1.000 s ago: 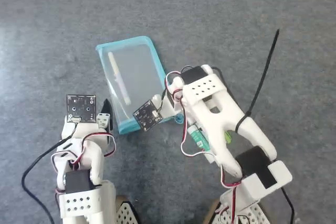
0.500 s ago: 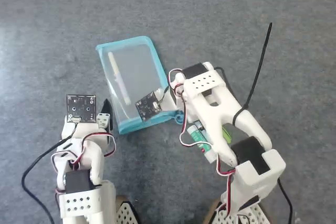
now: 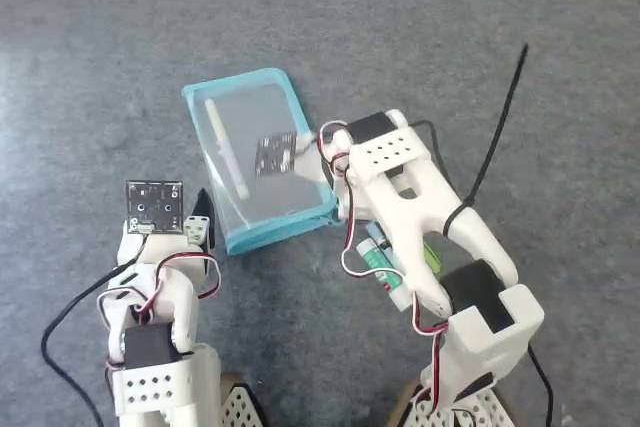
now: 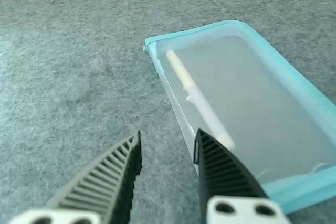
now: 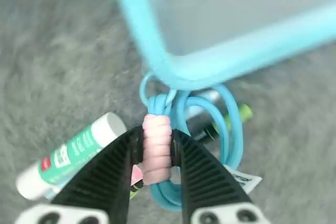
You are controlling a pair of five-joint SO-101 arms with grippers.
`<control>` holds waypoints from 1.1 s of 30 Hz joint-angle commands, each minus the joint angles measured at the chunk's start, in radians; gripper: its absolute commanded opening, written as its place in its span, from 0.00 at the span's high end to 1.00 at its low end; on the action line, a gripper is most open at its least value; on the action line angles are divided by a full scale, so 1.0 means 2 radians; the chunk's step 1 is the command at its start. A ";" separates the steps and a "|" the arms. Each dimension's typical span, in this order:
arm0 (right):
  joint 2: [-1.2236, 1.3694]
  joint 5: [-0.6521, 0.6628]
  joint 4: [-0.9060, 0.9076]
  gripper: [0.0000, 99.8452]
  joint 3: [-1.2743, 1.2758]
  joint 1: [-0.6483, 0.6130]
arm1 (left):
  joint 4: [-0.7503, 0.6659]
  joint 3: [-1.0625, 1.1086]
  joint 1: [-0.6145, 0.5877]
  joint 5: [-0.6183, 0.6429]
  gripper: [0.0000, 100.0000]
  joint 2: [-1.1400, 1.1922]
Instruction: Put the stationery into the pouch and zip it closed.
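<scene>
The turquoise-edged pouch (image 3: 236, 80) is lying flat on the grey table (image 3: 100, 77) between the two arms, and a white pen (image 3: 226, 150) is already lying inside it along the side nearer the left arm, so part of the loading is looking done. A glue stick (image 5: 68, 156) and a green-tipped marker (image 5: 237, 114) are lying outside the pouch, on the table just beside its near corner and under the right arm, so at least these two seem to be waiting to go in. The right gripper (image 5: 156, 134) is sitting at that same corner, its fingers pinching the pink zip pull (image 5: 156, 153) that is hanging on a looped blue cord (image 5: 231, 135) from the pouch's corner. How far the zip is standing open cannot be told. The left gripper (image 4: 168, 135) is hovering low near the pouch's other near corner with its fingers spread apart and holding nothing. By this reading the task is roughly midway, with closing the zip remaining as the last step.
</scene>
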 commanded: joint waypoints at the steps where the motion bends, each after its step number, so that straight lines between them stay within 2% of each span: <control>1: -0.032 -0.112 0.037 0.99 -0.077 0.000 | -0.011 -0.017 0.002 -0.003 0.84 -0.008; 9: -0.094 -0.240 0.063 0.99 -0.127 -0.031 | 0.056 -0.063 0.001 0.014 0.81 -0.008; 15: -0.146 -0.288 0.063 0.99 -0.125 -0.031 | 0.073 -0.085 -0.012 0.021 0.78 -0.007; 18: -0.169 -0.295 0.064 0.99 -0.125 -0.030 | 0.074 -0.099 -0.041 0.021 0.78 -0.005; 27: -0.205 -0.318 0.068 0.99 -0.114 -0.010 | 0.080 -0.116 -0.070 0.023 0.78 -0.004; 30: -0.224 -0.328 0.057 0.99 -0.112 -0.005 | 0.097 -0.123 -0.061 0.024 0.77 -0.004; 33: -0.234 -0.332 0.072 0.99 -0.130 -0.012 | 0.103 -0.123 -0.028 0.024 0.77 -0.004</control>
